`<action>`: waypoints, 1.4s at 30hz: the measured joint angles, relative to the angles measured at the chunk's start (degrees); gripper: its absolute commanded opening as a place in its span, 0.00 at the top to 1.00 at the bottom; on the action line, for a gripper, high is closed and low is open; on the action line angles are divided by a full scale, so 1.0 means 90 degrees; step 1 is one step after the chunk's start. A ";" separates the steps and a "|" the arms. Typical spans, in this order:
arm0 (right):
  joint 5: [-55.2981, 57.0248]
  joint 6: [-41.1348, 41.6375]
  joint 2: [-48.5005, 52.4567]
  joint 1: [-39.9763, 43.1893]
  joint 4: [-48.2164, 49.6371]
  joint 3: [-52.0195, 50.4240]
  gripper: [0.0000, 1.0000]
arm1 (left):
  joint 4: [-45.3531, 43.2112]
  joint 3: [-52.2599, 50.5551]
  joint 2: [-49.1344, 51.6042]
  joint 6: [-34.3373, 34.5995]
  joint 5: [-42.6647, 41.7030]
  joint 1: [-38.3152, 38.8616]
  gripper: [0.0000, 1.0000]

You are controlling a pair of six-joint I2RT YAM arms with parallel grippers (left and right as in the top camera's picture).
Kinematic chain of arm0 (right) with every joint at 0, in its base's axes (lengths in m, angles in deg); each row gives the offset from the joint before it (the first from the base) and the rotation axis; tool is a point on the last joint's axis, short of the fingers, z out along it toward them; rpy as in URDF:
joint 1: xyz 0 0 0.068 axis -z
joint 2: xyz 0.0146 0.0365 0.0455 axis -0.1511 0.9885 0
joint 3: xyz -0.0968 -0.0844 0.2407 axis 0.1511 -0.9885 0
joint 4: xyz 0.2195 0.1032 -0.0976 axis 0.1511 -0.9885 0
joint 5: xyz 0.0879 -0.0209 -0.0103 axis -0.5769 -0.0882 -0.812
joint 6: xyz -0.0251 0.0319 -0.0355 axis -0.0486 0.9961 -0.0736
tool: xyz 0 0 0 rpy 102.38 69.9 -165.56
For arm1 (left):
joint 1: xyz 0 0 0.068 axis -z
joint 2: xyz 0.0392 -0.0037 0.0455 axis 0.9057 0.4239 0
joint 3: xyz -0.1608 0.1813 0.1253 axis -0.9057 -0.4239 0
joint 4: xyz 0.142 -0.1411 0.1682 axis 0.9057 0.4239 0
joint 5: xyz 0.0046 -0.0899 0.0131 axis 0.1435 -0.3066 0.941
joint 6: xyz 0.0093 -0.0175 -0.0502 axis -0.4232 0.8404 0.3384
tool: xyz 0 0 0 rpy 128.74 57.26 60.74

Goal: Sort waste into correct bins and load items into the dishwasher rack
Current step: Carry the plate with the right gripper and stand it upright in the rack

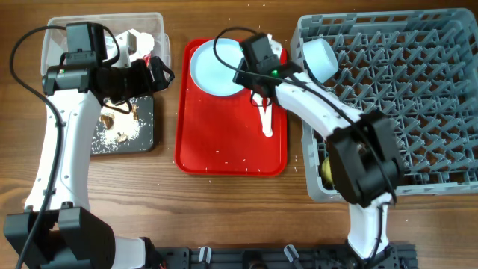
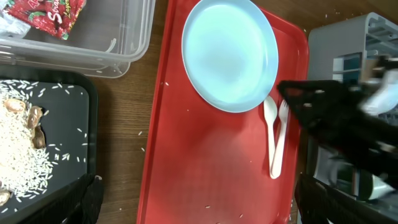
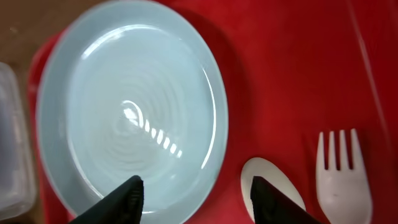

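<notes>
Wooden tabletop (image 1: 224, 209) bears a red plastic serving tray (image 1: 224, 142), at whose far end the round pale-blue plate (image 1: 213, 67) lies, the right pincer (image 3: 205, 200) spread over its rim, likely to grip it; left pincer (image 2: 199, 202) also apart.

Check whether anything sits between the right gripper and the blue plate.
Nothing visible does. The open right gripper hangs directly over the plate, at its rim, on the red tray; the spoon lies off to one side.
</notes>
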 measured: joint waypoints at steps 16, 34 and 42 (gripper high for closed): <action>-0.0712 0.0168 0.0532 0.0012 -0.0121 0.0024 0.95 | 0.0000 0.0000 0.0000 0.0000 0.0000 0.0000 0.00; 0.1095 -0.3378 -0.2866 0.0957 -0.2195 0.0809 0.96 | 0.0000 0.0000 0.0000 0.0000 0.0000 0.0000 0.00; 0.3718 -0.5272 -0.3905 0.2135 -0.2963 0.0833 0.96 | 0.0000 0.0000 0.0000 0.0000 0.0000 0.0000 0.00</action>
